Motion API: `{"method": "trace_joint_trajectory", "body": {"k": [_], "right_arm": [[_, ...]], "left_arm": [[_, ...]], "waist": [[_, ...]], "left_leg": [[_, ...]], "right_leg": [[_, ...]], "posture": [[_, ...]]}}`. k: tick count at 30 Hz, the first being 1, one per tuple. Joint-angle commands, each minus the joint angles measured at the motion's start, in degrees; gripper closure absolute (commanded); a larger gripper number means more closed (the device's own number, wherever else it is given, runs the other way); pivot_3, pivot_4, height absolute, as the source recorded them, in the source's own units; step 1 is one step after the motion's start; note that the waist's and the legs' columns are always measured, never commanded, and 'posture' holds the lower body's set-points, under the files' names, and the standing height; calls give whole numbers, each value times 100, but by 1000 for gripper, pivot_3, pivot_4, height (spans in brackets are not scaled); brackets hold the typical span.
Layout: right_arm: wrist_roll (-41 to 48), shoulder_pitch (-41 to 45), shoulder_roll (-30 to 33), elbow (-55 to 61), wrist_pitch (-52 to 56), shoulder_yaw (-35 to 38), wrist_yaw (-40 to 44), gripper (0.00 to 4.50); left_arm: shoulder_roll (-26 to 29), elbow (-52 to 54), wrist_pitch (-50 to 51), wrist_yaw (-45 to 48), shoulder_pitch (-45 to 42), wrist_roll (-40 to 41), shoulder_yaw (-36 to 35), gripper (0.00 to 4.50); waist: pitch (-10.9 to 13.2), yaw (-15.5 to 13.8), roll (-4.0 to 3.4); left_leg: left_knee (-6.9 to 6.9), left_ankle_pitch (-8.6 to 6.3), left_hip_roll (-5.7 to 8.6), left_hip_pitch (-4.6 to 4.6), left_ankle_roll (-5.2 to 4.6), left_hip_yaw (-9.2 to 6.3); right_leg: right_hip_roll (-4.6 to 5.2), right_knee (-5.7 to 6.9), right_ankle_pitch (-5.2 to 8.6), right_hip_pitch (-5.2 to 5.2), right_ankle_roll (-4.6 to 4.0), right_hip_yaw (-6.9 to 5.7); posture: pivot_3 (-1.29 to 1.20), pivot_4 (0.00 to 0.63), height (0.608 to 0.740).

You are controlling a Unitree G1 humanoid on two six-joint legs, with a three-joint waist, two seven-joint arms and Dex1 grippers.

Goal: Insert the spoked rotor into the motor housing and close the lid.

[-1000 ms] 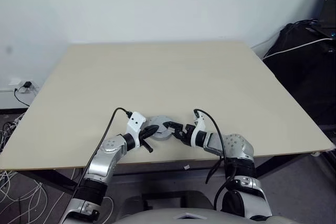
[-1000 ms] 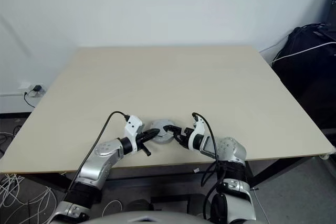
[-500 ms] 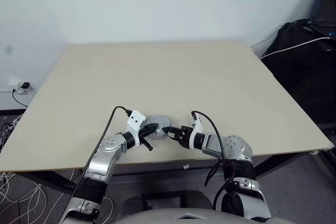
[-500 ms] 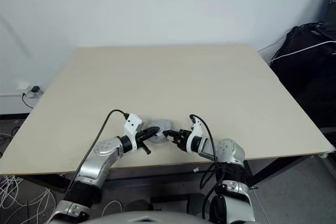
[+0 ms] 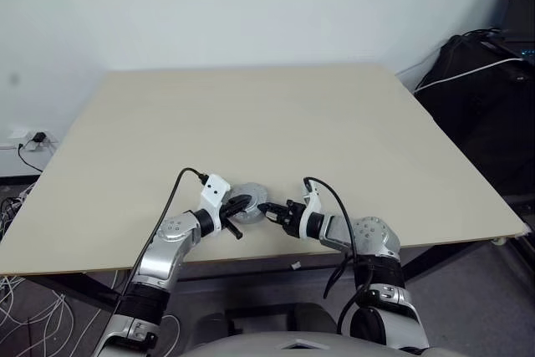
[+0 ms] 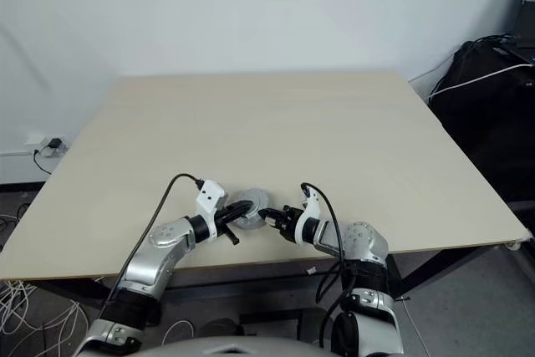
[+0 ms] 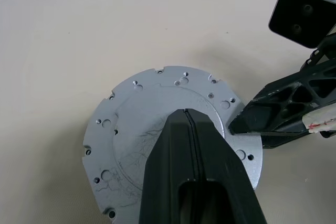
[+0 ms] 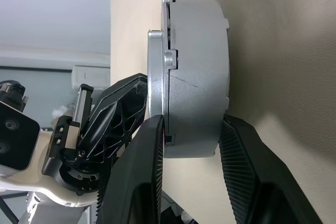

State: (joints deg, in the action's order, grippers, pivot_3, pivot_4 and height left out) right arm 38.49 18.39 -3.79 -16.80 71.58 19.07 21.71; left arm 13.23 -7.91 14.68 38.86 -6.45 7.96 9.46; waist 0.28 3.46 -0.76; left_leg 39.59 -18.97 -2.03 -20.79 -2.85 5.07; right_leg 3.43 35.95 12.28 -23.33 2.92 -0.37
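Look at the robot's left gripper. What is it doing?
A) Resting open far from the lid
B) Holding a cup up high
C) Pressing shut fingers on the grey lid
C: in the left wrist view the left gripper, its fingers shut together, lies on top of the grey lid on the table.

The lid [image 7: 157, 129] hides the motor housing's [image 8: 199, 77] inside; the left gripper [image 7: 190, 124] covers part of the lid's face.

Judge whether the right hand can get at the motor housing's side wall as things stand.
Probably yes: the right hand already straddles the motor housing, one finger on either side, while the shut left hand presses on the lid from above, clear of the wall.
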Motion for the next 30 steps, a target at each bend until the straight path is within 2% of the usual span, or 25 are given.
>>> {"method": "trace_joint_trajectory", "body": {"k": [1, 9, 16, 22, 30], "right_arm": [[207, 84, -161, 292, -20, -158, 58, 3268], [194, 85, -131, 295, -31, -131, 13, 3268], [174, 27, -161, 343, -104, -111, -59, 3268], [173, -24, -153, 347, -157, -84, -78, 3268], [270, 36, -209, 351, -254, 25, -121, 3268]], "left_arm": [[-20, -98, 184, 70, 81, -23, 212, 4500], [-52, -56, 166, 48, 106, 11, 180, 4500], [-284, 522, -87, -192, 423, 376, -166, 4500], [-580, 1473, 43, -292, 1026, 1220, -571, 4500], [-1148, 2521, 420, -459, 2061, 2997, -1238, 4500]], "waist": [[0, -1, 0], [0, -1, 0], [1, 13, 1], [5, 29, 3], [12, 36, 4]], "left_leg": [[0, 0, 0, 0, 0, 0], [0, 0, 0, 0, 0, 0], [-1, 0, -5, -5, 0, 0], [-3, 0, -12, -27, 0, 0], [-3, -1, -13, -32, -2, -1]], "right_leg": [[0, 0, 0, 0, 0, 0], [0, 0, 0, 0, 0, 1], [1, -1, 0, -6, 0, 2], [1, 0, 0, -29, 0, 3], [3, -5, 13, -31, -21, 3]], "posture": [[0, 0, 740], [0, 0, 740], [0, 0, 740], [0, 0, 740], [0, 0, 740]]}}
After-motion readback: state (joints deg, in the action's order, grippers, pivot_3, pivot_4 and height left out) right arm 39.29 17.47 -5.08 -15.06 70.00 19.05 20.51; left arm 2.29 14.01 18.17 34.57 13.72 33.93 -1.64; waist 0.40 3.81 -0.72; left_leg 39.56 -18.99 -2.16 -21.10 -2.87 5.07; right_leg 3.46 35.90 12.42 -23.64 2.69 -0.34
